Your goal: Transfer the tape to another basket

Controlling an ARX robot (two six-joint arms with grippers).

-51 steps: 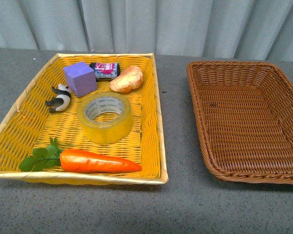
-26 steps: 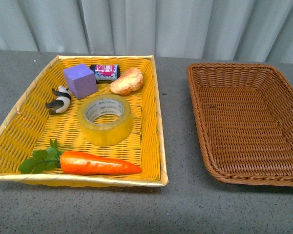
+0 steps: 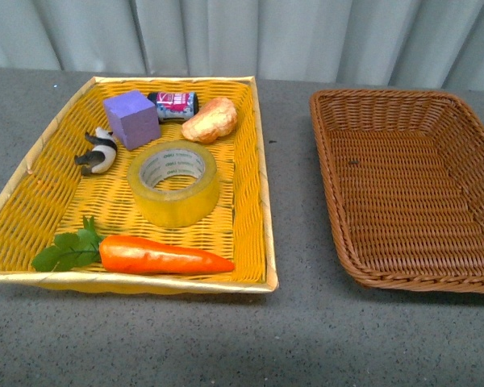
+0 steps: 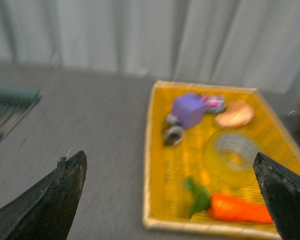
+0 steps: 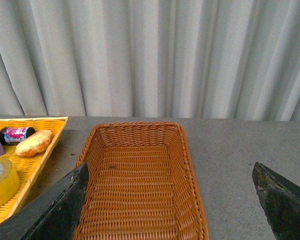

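The tape (image 3: 174, 184), a yellowish roll with a white core, lies flat in the middle of the yellow basket (image 3: 254, 161) on the left. It shows blurred in the left wrist view (image 4: 232, 155) and at the edge of the right wrist view (image 5: 1, 182). The brown wicker basket (image 3: 327, 173) stands empty on the right; it also shows in the right wrist view (image 5: 140, 200). My left gripper (image 4: 170, 200) is open, above the table short of the yellow basket. My right gripper (image 5: 170, 200) is open, above the table short of the brown basket. Neither gripper shows in the front view.
The yellow basket also holds an orange carrot (image 3: 163, 257) at the front, a purple cube (image 3: 131, 118), a panda figure (image 3: 98, 152), a small dark can (image 3: 174, 106) and a bread piece (image 3: 210, 119) at the back. A grey curtain (image 3: 242, 36) hangs behind the grey table.
The whole front view has shifted: both baskets sit slightly higher in the picture than before. The things in the baskets keep their places relative to each other.
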